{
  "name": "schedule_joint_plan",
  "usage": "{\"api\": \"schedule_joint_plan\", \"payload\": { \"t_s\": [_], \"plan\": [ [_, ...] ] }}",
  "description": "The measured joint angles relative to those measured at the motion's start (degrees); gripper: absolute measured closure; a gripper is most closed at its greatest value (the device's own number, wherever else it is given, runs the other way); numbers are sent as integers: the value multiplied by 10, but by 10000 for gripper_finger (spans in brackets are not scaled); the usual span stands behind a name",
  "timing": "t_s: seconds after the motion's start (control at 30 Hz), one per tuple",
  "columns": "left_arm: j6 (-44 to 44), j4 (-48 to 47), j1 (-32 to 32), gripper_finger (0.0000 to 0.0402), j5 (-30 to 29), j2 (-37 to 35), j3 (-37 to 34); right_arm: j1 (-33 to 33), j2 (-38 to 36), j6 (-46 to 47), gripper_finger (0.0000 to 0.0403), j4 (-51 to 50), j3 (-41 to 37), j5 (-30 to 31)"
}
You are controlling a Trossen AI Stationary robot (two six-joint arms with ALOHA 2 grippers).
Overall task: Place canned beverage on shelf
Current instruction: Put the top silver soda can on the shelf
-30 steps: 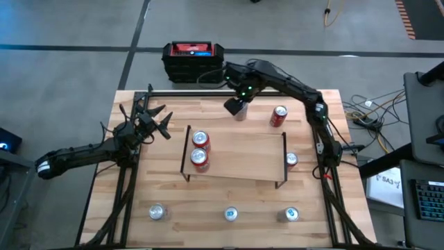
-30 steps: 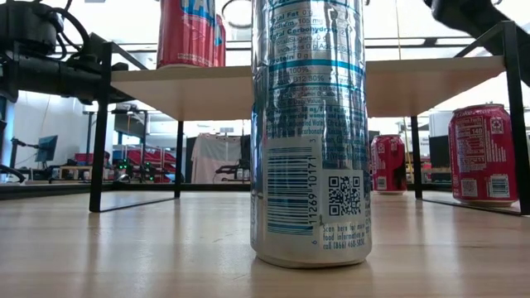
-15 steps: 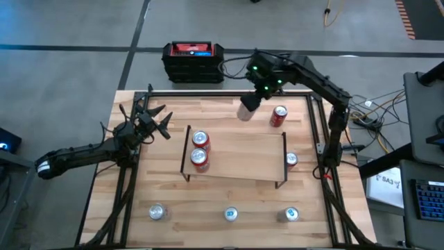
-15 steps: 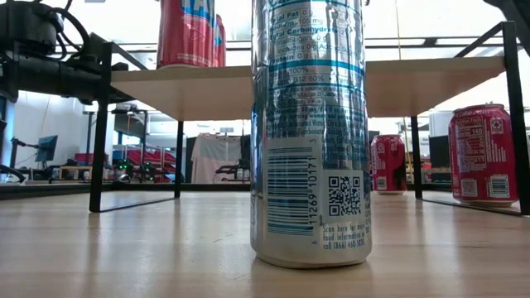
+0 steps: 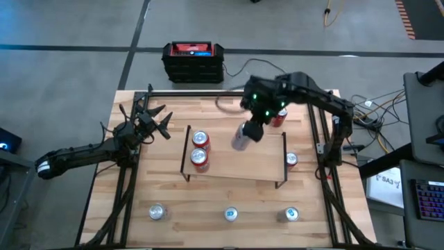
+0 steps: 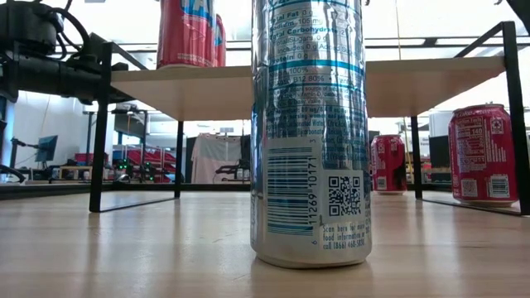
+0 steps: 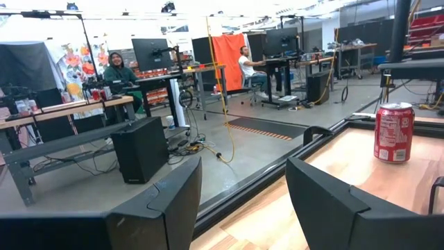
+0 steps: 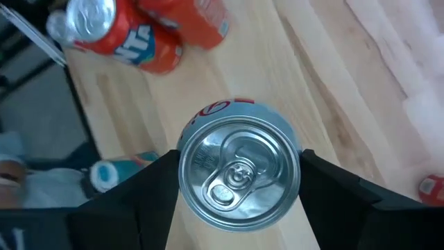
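right gripper (image 5: 240, 141) clamped on silver can (image 8: 239, 172), carried above the shelf (image 5: 267, 164) | bare board lies from 3 to 6 o'clock of the can; two red cans (image 5: 200, 148) at 9 o'clock | can tilted slightly, long axis near vertical, top up | left gripper (image 5: 154, 119) open, idle (farther off)

A robotics lab or workshop: desks with monitors (image 7: 152, 52), seated people (image 7: 121, 69), a concrete floor (image 7: 277, 128) marked with hazard tape (image 7: 267, 130), and cables (image 7: 208, 149) trailing beyond the wooden table (image 5: 229, 191).
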Motion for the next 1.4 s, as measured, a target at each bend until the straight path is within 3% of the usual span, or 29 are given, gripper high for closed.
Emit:
{"api": "schedule_joint_plan", "payload": {
  "t_s": [0.63, 1.4],
  "plan": [
    [0, 0, 0, 207, 0, 0, 0, 91, 65, 28, 161, 1, -4, 13],
    [0, 0, 0, 207, 0, 0, 0, 103, 66, -8, 156, 5, -34, 44]
  ]
}}
